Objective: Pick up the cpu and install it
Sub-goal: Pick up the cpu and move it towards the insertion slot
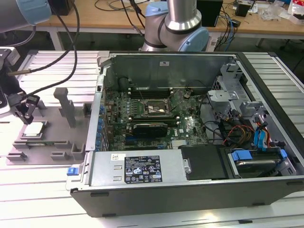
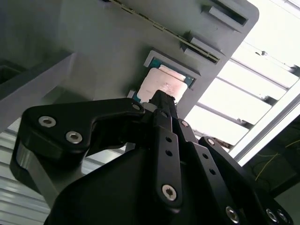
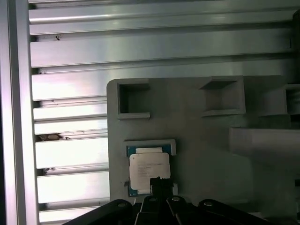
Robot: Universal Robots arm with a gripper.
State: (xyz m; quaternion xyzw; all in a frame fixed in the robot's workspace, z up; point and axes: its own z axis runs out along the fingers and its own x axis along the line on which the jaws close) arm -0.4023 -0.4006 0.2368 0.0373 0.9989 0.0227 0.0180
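Nearest the camera in the exterior view, the open computer case (image 1: pixel 156 194) is lying on its side on the slatted metal table (image 1: pixel 42 190), the silver panel just inside its near wall carrying a black label (image 1: pixel 142 168).

At the exterior view's far left, the gripper (image 1: pixel 26 118) is hanging over the grey tray (image 1: pixel 57 137). Its fingers are drawn together into a narrow point and are gripping nothing. In both wrist views the gripper (image 2: pixel 161 96) (image 3: pixel 159 182) is pointing down at the cpu (image 2: pixel 159 84) (image 3: pixel 147 166). Whether the tip is touching the silver top cannot be told.

The cpu (image 1: pixel 34 129) is lying flat in a shallow square recess near the left edge of the tray (image 2: pixel 117 42) (image 3: pixel 201 136), directly under the gripper. Just to its right, an upright block (image 1: pixel 65 107) is standing on the tray.

Further right, inside the case, the green motherboard (image 1: pixel 190 128) is facing up, and the black socket frame (image 1: pixel 153 108) is sitting toward its far side, well apart from the cpu. Behind the case's far wall, the arm's base (image 1: pixel 175 23) is rising from the table. At the exterior view's right end of the case, a drive bay with blue tabs (image 1: pixel 247 156) is sitting beside a bundle of cables (image 1: pixel 232 133).
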